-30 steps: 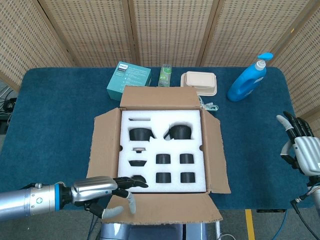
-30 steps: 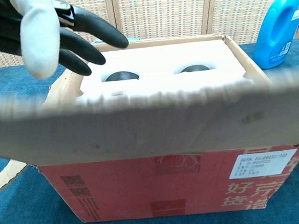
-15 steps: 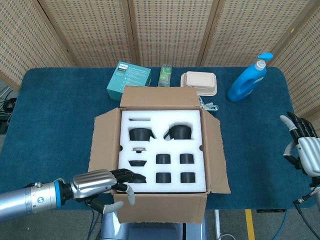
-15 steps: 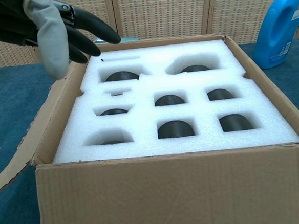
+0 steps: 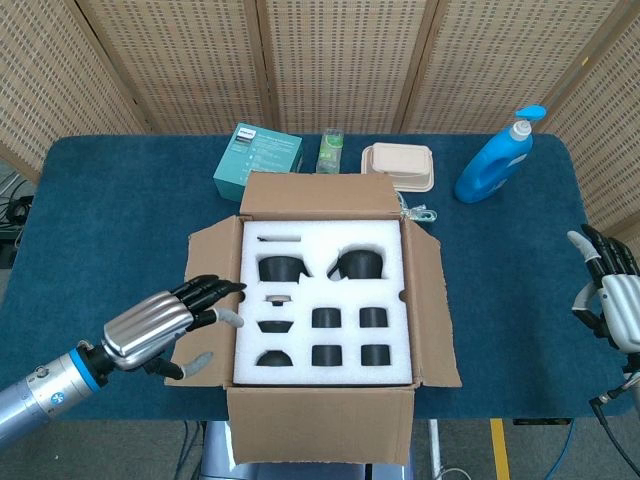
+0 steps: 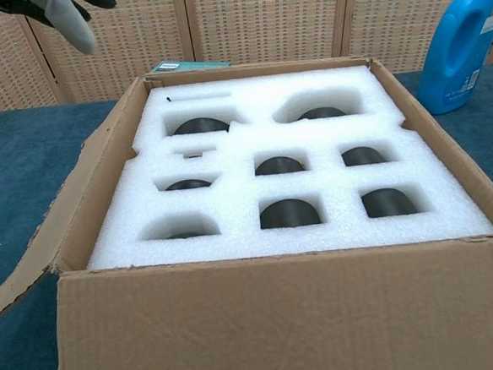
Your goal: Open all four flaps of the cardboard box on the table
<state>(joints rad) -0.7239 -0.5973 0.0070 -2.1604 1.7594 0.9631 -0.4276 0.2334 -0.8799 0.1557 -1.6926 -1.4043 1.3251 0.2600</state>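
A brown cardboard box sits mid-table on the blue cloth, all four flaps folded outward, white foam insert exposed. The left hand hovers over the left flap, fingers spread, holding nothing. The right hand hangs empty and open at the table's right edge.

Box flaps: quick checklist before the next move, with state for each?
1. Near flap folded down over the front of the box: ok.
2. Far flap standing back, clear of the foam: ok.
3. Left flap and right flap spread outward: ok.
4. Left hand holding nothing, fingers apart, over the left flap: ok.
5. Right hand off the box, at the table's right edge: ok.
6. Detergent bottle upright, apart from the box: ok.
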